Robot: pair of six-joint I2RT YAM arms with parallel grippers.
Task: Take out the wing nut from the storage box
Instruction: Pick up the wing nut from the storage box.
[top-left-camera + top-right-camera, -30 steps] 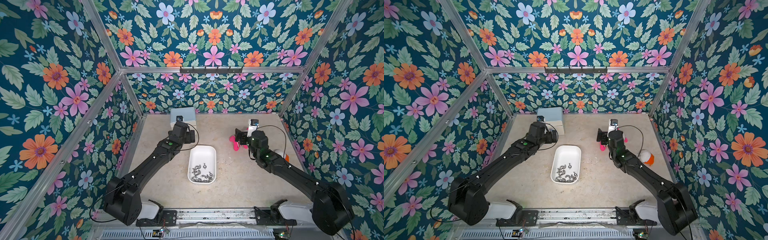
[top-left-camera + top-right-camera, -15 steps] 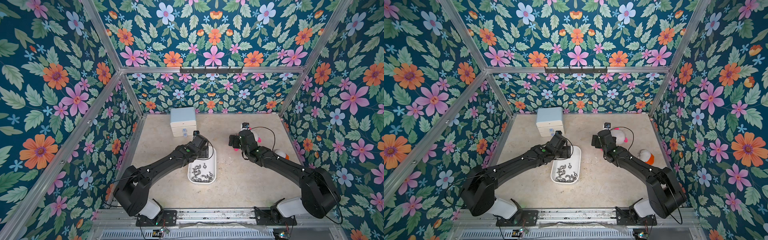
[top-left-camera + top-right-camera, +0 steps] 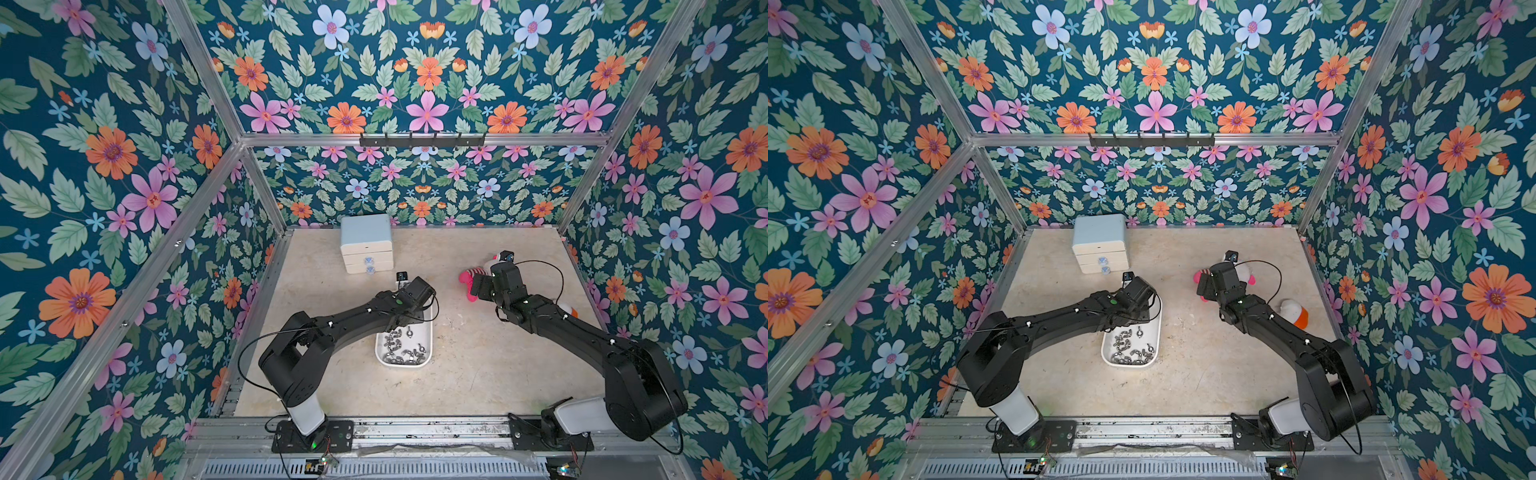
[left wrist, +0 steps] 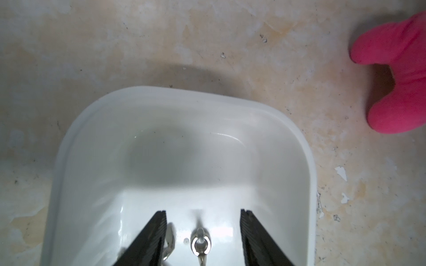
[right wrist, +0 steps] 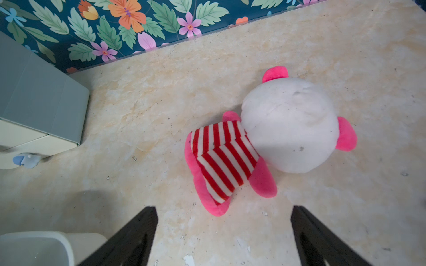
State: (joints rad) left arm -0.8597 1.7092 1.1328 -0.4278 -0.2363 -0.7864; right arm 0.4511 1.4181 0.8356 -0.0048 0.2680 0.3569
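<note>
We find the left gripper [image 4: 203, 214] inside the storage box [image 4: 184, 96], mid-frame in both top views. Its jaws stand half apart above a wing nut [image 4: 201, 244] at lower centre, not touching it. The right gripper [image 5: 223, 208] hangs spread wide and empty beside a plush toy [image 5: 288, 124].

White storage box [image 3: 424, 338] mid-table, open top; silver wing nut [image 4: 200, 241] lies loose on its floor, apart from near-end nut pile [image 3: 399, 352], below my left gripper [image 4: 203, 213]
</note>
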